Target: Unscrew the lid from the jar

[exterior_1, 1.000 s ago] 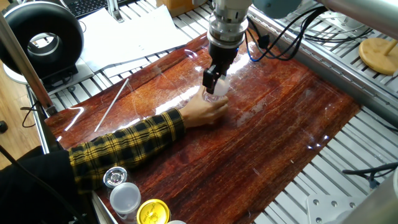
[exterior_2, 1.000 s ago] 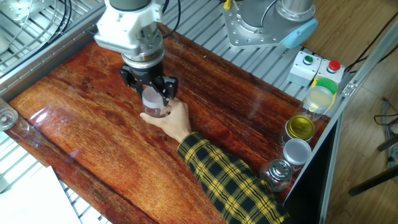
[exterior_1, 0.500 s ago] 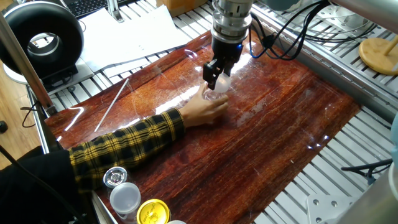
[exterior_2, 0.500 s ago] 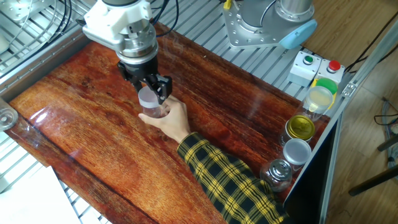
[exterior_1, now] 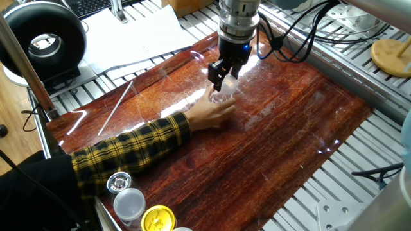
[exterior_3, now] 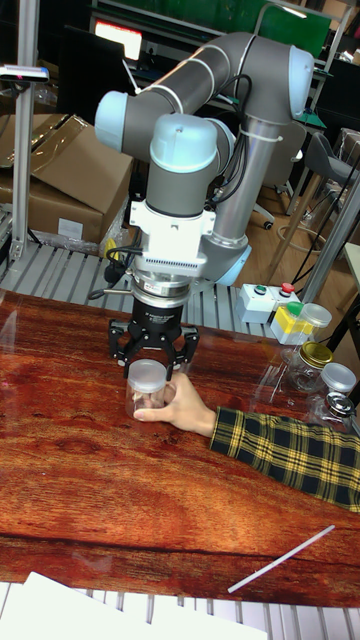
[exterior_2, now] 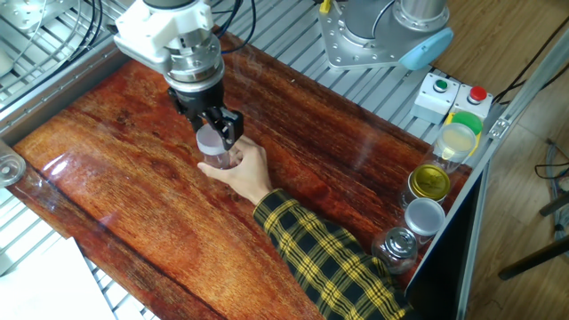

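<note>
Gripping the lid (exterior_3: 148, 375) w/ fingers closed on either side, the gripper (exterior_3: 150, 368) is seen directly over the jar (exterior_3: 149, 400), which is steadied mid-worktop (exterior_3: 90, 500) by a hand (exterior_3: 185, 408); lid appears still seated, so unscrewing/lift-off judged incomplete.

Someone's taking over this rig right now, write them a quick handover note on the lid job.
Gripper: over the jar, jaws on either side of the lid; appears shut on it, though contact is hard to confirm.
Jar: upright on the table, held steady from the side by a person's hand in a yellow plaid sleeve.
Done: gripper is placed at the lid.
Left: whether the lid has come free of the threads cannot be told; it sits at the jar's mouth. Finish unscrewing, then lift it clear.
Mind the hand right beside the jaws.
</note>
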Robot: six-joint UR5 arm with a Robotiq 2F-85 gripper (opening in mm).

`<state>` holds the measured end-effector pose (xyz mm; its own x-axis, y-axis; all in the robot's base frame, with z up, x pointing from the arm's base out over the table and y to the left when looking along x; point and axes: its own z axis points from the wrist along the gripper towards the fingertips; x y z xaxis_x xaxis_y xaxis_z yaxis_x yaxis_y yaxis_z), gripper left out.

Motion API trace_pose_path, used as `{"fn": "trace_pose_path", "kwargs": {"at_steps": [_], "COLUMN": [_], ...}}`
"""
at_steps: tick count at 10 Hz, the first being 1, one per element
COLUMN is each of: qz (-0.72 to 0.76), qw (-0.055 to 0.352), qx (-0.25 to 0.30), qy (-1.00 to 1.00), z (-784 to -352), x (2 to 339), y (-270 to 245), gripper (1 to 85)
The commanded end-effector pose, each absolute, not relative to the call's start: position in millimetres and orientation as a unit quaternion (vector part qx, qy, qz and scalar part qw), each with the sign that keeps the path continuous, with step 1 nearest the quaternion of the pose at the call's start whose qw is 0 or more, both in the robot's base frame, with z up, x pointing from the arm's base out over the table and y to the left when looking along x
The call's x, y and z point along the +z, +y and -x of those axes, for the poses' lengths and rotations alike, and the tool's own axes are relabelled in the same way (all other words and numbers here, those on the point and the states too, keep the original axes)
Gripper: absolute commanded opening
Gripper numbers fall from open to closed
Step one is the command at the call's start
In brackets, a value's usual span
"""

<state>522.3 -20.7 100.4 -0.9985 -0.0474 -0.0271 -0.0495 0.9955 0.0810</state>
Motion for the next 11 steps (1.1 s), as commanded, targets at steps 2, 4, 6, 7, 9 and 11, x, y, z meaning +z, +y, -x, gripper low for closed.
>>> {"fn": "trace_pose_path", "kwargs": {"at_steps": [2, 4, 6, 7, 9, 11], "qz": [0.006, 0.002, 0.009, 0.013, 0.02, 0.056], "qw": [0.02, 0.028, 0.039, 0.042, 0.049, 0.05], "qx": [0.045, 0.04, 0.03, 0.029, 0.031, 0.027], "qy": [0.999, 0.999, 0.999, 0.999, 0.998, 0.997], "z": [-528.6, -534.1, -540.5, -542.8, -548.4, -548.2], "x": [101.4, 101.2, 101.0, 101.5, 102.6, 103.3], "y": [-18.8, -20.5, -25.3, -24.7, -17.3, -17.1], "gripper": [46.3, 37.0, 26.7, 21.7, 14.0, 11.7]}}
